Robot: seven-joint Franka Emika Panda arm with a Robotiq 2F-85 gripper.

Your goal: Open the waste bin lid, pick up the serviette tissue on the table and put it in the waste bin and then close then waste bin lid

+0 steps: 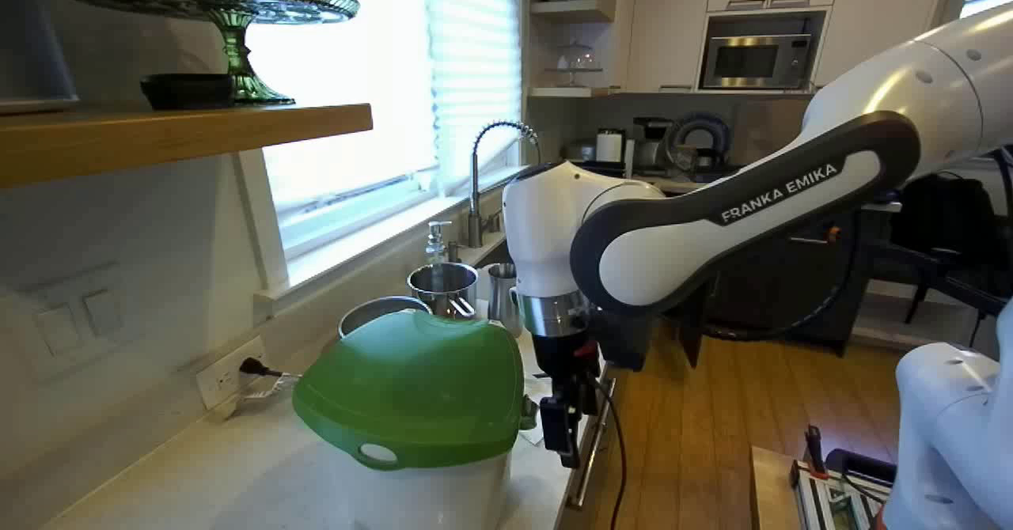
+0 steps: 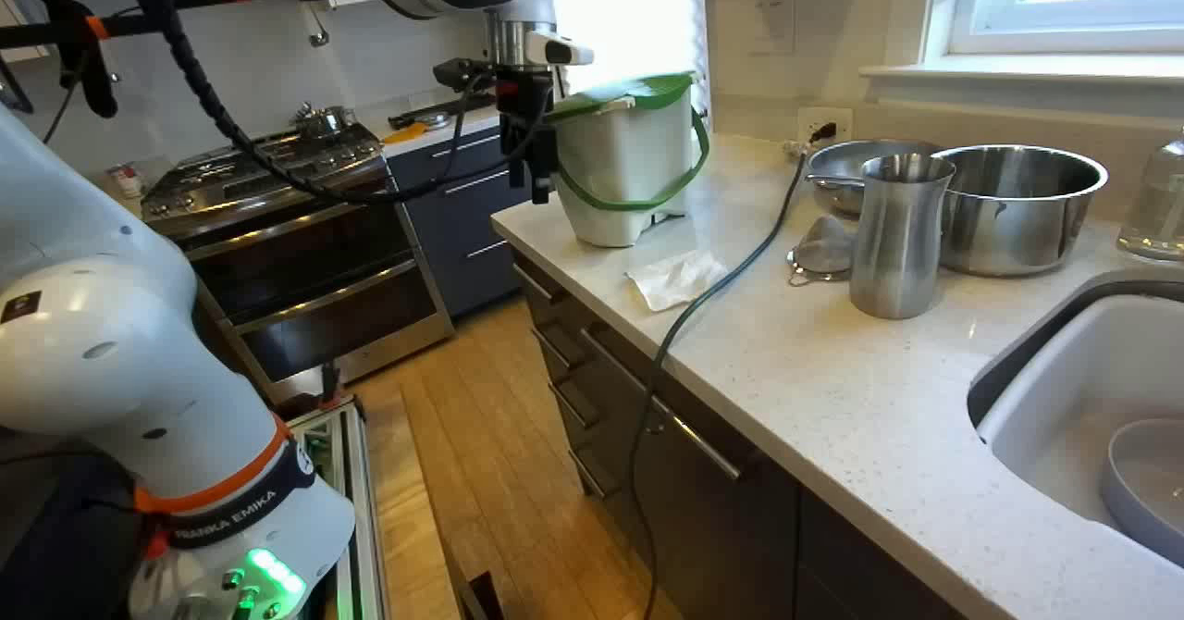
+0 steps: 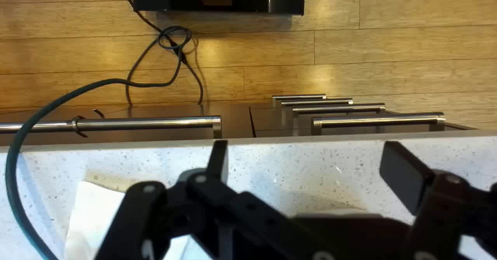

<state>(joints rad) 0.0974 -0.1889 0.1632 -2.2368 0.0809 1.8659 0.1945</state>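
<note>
In the wrist view, the gripper [image 3: 310, 169] comes in from the bottom. Its two fingers [image 3: 404, 174] are spread wide apart, and it holds nothing. The speckled white countertop [image 3: 295, 161] goes across the lower half. The white tissue [image 3: 89, 213] lies on it at the lower left, partly hidden by the gripper. A dark cord [image 3: 11, 182] bends down the left side. Shiny wood floor [image 3: 349, 50] fills the top.

In an exterior view, the waste bin [image 1: 419, 494] stands on the countertop at the bottom middle, with the green lid [image 1: 419, 391] over its top. The gripper hangs just to its right. A bright window [image 1: 348, 95] and a wooden shelf [image 1: 198, 138] are at the upper left.

In an exterior view, the wrinkly tissue lies in the middle, near the countertop's front edge. A metal pot [image 2: 1013, 231] stands at the right, the sink [image 2: 1045, 403] is at the lower right, and a stove [image 2: 287, 259] is at the left.
</note>
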